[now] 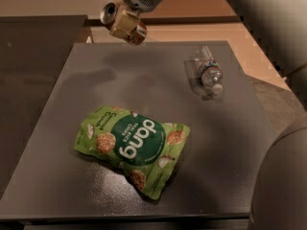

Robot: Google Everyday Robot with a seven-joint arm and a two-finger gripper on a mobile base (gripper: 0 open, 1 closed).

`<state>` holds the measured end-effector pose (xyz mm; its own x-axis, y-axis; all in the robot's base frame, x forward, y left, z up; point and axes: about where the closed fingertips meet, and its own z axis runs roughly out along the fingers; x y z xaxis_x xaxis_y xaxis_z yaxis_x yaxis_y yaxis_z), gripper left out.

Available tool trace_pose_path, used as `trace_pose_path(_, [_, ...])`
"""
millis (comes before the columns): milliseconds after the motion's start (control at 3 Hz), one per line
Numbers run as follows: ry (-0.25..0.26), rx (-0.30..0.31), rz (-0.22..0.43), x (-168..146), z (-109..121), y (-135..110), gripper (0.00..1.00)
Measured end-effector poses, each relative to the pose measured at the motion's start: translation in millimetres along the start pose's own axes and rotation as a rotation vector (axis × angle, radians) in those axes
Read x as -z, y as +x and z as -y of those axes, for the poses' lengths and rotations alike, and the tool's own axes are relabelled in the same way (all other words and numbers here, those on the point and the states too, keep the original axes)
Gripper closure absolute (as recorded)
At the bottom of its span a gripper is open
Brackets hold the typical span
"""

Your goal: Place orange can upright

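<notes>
My gripper [123,23] hangs above the far left part of the grey table [144,85]. It is shut on the orange can [137,33]. The can lies tilted on its side in the grip, lifted clear of the table. Its silver rimmed end [108,14] sticks out to the left and its brownish-orange body shows to the right of the fingers. The fingers cover the can's middle.
A green snack bag [132,147] lies flat on the table's front middle. A clear plastic water bottle [207,71] lies on its side at the far right. My arm's pale body fills the right edge. A darker surface [33,47] adjoins the table's left.
</notes>
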<state>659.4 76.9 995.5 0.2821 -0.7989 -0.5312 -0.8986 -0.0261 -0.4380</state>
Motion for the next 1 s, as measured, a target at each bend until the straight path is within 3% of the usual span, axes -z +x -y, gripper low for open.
trace_pose_path(667, [0.063,-0.345,0.113,11,5,-21,1.00])
trace_pose_path(1000, [0.114,-0.519,0.173,-2,7,-29,1.00])
